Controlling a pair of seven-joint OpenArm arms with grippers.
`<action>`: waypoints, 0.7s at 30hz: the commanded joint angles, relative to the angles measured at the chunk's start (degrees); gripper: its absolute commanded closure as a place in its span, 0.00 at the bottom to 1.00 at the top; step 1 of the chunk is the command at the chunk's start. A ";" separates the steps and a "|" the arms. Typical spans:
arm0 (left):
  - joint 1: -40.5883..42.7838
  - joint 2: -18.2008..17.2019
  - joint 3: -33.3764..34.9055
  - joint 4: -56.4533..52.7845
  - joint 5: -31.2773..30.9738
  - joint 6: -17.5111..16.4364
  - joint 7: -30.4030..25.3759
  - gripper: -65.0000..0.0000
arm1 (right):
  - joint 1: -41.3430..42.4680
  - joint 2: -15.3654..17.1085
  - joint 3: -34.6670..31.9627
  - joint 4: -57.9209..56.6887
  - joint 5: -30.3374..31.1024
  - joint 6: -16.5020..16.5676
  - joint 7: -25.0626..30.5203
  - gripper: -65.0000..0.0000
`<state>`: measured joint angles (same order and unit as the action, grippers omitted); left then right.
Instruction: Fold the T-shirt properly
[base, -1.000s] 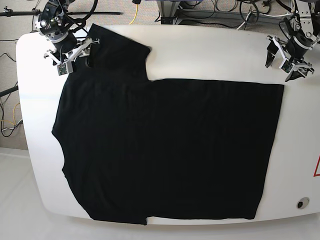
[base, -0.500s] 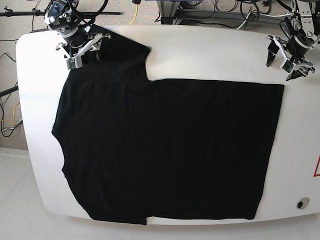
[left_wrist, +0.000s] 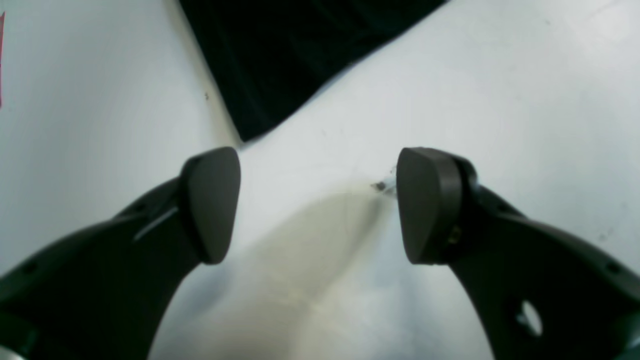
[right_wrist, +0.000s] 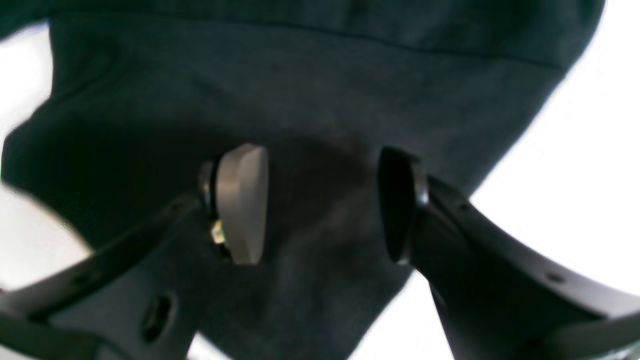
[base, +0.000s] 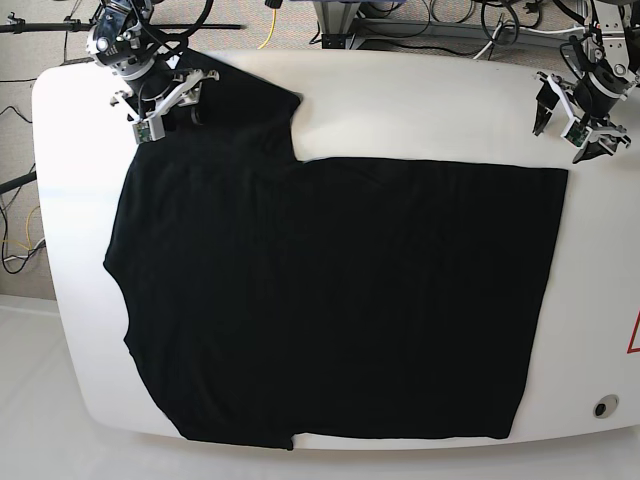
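- Since a second ago, our right gripper (base: 165, 100) has shifted inward over the sleeve of the T-shirt (base: 330, 300).
- We see its jaws spread above the sleeve cloth, gripping nothing.
- Our left gripper (base: 580, 115) hangs released beyond the shirt's far corner.
- Our shirt lies flat on the white table (base: 420, 100).

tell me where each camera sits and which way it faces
base: overhead, looking down on the table, black T-shirt and both arms.
left wrist: behind the open left gripper, facing bare table and a shirt corner.
right wrist: behind the open right gripper, facing the sleeve.
Shared: the T-shirt shows in all three.
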<state>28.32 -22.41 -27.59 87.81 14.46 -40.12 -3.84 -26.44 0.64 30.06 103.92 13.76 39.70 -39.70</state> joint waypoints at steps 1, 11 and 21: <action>-0.21 -1.04 -0.29 1.07 -0.84 0.27 -0.63 0.29 | -0.32 1.11 -0.05 1.12 0.52 0.30 0.82 0.48; -0.59 -0.87 -0.21 0.99 -0.89 0.12 -1.19 0.29 | 0.27 0.75 -0.20 0.52 0.74 0.30 1.08 0.47; -0.95 -0.74 -0.28 1.49 -1.10 0.12 -0.88 0.29 | 1.12 0.45 4.17 0.54 0.71 0.30 1.08 0.47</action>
<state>27.57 -22.24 -27.42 88.18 14.33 -40.16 -3.88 -25.67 0.64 33.23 103.63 13.74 40.05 -39.53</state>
